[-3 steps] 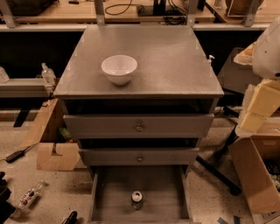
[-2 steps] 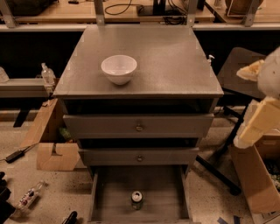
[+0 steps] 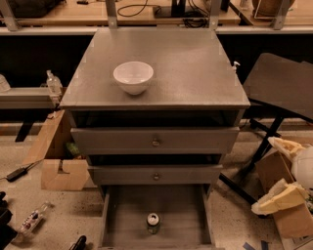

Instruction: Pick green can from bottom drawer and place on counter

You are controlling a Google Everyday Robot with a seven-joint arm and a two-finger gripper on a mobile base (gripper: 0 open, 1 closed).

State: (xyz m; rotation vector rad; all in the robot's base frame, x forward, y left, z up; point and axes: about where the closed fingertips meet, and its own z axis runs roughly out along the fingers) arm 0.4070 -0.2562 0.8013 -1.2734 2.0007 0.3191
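Green can [image 3: 153,223]: one, upright on the floor of the cabinet's bottom drawer, close to the front edge and about midway between the side walls, silver lid up.
Bottom drawer [image 3: 124,210]: one, pulled out at the foot of the cabinet.
Closed drawer fronts: two, stacked on the cabinet above the open drawer, upper [image 3: 195,140] and lower [image 3: 190,174], one small round knob each.
Bench [image 3: 195,73]: one, the cabinet's flat grey top.
White bowl [image 3: 133,76]: one, on the cabinet's top, toward its view-left half.
Claw [image 3: 266,176]: one, low to the view-right of the cabinet, about level with its lower drawers, well apart from the can; two cream fingers spread apart, gripping nothing.
In the way: the drawer's right wall, between claw and can.
Cardboard boxes: two, one [image 3: 58,161] on the floor left of the cabinet, one [image 3: 293,222] right of it, behind the claw.
Clear bottles: two, one [image 3: 53,84] standing left of the cabinet, one [image 3: 33,217] lying on the floor left of it.
Black stand [image 3: 281,83]: one, right of the cabinet.
Floor [image 3: 73,210]: pale, speckled.
Room: wooden bench [image 3: 68,12] with cables [image 3: 146,7] behind the cabinet.
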